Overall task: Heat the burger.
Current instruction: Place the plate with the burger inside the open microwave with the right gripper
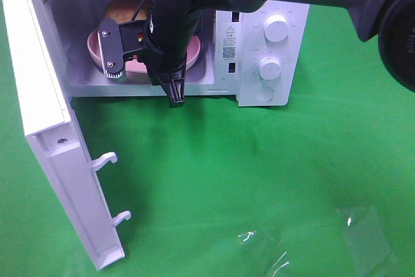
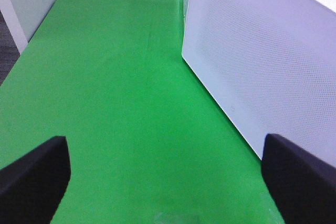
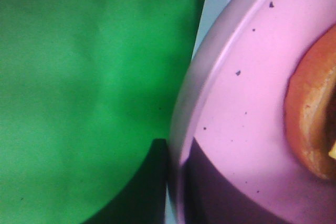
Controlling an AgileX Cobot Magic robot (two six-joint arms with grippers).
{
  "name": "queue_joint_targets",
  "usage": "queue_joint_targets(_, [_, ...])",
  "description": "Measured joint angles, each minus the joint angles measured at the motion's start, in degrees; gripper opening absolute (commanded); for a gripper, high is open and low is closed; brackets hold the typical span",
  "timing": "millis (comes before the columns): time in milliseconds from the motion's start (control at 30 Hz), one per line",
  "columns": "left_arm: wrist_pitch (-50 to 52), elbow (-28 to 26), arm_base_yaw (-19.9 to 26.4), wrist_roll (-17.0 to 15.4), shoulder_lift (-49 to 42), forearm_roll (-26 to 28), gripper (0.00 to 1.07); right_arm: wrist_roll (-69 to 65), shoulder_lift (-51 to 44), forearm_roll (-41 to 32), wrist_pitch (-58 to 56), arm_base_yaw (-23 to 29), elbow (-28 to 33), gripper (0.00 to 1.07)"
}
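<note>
While clenching the right gripper [image 3: 174, 182] on the near rim of the round pink speckled plate [image 3: 236, 93], hold level. Carries the golden-bunned layered burger [image 3: 310, 124] on that plate, inside the open white microwave oven [image 1: 292, 50]. Probably light, soft, loosely stacked, apt to slide: better moved by the stiff rim than squeezed. Leaves the left gripper [image 2: 165, 182] spread wide, empty.

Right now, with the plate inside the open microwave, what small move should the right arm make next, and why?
Probably open the right end effector and let go: it is shut on the rim of the pink plate, which carries the burger and is already inside the microwave.
</note>
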State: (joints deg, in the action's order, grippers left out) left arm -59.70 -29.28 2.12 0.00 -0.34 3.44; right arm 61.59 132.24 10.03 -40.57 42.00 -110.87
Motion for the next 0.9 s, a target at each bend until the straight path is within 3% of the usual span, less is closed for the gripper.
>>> queue_joint_targets(200, [0.0, 0.0, 0.0, 0.0, 0.0, 0.0, 0.91, 0.0, 2.1, 0.5, -0.1, -0.6, -2.8, 0.0])
queue_joint_targets(667, [0.0, 0.0, 0.0, 0.0, 0.0, 0.0, 0.91, 0.0, 3.8, 1.2, 1.0, -1.4, -3.1, 0.01])
queue_joint_targets(900, [0.0, 0.0, 0.0, 0.0, 0.0, 0.0, 0.91, 0.0, 4.1, 1.7, 2.3, -1.6, -3.2, 0.13])
